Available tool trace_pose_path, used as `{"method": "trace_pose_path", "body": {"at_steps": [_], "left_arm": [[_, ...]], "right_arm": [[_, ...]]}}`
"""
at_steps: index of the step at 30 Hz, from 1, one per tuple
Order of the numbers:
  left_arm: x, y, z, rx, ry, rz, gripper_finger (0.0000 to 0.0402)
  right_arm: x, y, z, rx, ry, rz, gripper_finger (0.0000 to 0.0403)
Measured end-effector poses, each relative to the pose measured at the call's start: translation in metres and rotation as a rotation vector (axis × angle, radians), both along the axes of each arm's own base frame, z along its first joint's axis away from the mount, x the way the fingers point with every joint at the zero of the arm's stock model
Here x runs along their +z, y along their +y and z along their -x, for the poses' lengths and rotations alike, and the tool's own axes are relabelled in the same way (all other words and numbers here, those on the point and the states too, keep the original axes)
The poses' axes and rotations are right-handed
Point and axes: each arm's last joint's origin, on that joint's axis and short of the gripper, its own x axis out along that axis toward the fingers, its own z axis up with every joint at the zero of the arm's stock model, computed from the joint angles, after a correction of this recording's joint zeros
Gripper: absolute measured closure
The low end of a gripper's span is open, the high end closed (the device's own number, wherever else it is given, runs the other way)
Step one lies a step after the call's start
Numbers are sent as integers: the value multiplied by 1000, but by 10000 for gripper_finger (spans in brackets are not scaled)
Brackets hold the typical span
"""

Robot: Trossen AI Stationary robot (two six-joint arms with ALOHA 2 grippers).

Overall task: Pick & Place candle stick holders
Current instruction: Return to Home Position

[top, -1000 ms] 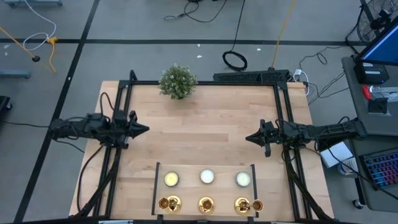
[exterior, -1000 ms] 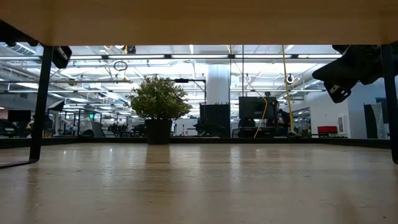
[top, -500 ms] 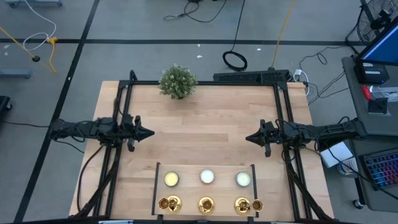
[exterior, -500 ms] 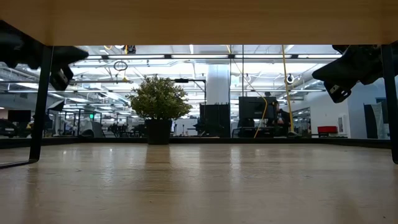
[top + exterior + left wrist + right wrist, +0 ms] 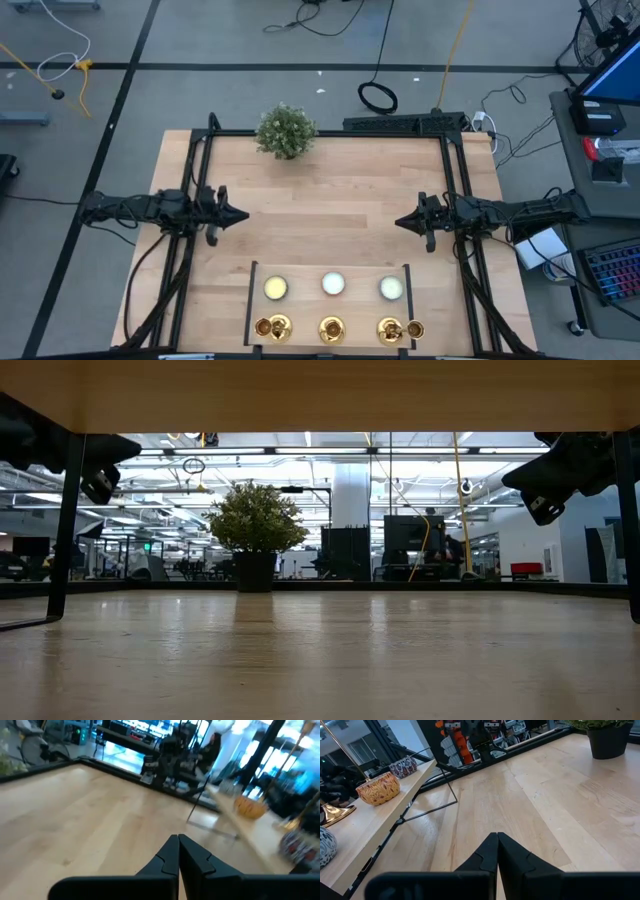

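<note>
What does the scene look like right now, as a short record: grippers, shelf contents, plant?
left gripper: shut, empty, raised over the left side of the table
right gripper: shut, empty, raised over the table's right side
shelf: middle of the table's near edge
candles: three in a row on the shelf
candle holders: gold, in a row along the shelf's near edge
plant: far edge, left of centre

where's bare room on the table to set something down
The wide bare wood between the plant, the left gripper and the right gripper is free. The shelf, opposite the plant, is crowded: candles and candlestick holders fill it.
</note>
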Motion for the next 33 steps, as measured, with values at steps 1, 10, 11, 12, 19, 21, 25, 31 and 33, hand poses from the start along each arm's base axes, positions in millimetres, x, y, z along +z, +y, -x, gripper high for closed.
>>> {"method": "trace_pose_path", "body": {"at_steps": [1, 10, 11, 12, 19, 21, 25, 31, 33], "left_arm": [[-1, 0, -1, 1, 10, -34, 393], [-12, -1, -9, -11, 146, -159, 386], [-13, -1, -10, -12, 162, -160, 386], [-14, -1, -11, -13, 177, -160, 386], [-20, -1, -14, -8, 239, -112, 385], [-20, -1, -14, -5, 242, -101, 385], [-20, -1, -15, -5, 238, -100, 385], [-20, -1, -15, -4, 236, -100, 385], [-20, -1, -15, -4, 236, -100, 385]], "right_arm": [[0, 0, 0, 0, 0, 0, 399], [0, 0, 0, 0, 0, 0, 399], [0, 0, 0, 0, 0, 0, 399], [0, 0, 0, 0, 1, 0, 399], [0, 0, 0, -1, 0, 0, 399], [0, 0, 0, 0, 1, 0, 399], [0, 0, 0, 0, 0, 0, 399], [0, 0, 0, -1, 1, 0, 399], [0, 0, 0, 0, 1, 0, 399]]}}
